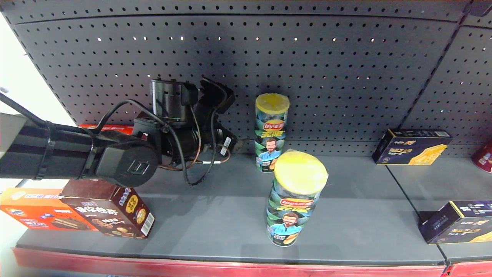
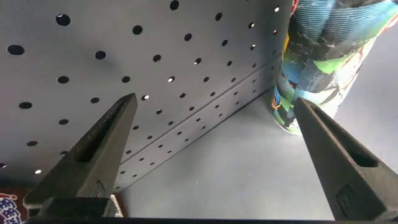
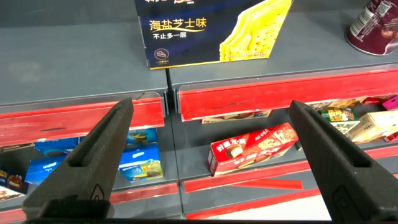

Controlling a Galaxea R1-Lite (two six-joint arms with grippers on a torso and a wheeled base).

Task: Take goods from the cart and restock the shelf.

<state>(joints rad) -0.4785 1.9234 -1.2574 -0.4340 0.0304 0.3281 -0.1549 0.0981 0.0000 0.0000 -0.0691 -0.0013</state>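
Note:
Two tall chip cans with yellow lids stand on the grey shelf [image 1: 215, 215]. The rear can [image 1: 271, 132] is close to the pegboard and the front can [image 1: 295, 198] is nearer the shelf's edge. My left arm [image 1: 180, 130] reaches in from the left, level with the rear can and just left of it. My left gripper [image 2: 214, 102] is open with nothing between its fingers, and the rear can [image 2: 317, 62] stands just beyond one fingertip. My right gripper [image 3: 210, 104] is open and empty, facing the red shelf rails [image 3: 280, 90] lower down.
An orange box [image 1: 38, 211] and a brown box [image 1: 111, 209] lie at the shelf's front left, under my left arm. Dark boxes sit at the back right [image 1: 413, 146] and front right [image 1: 457, 221]. The pegboard [image 1: 307, 57] closes the back. Lower shelves hold several boxes [image 3: 255, 146].

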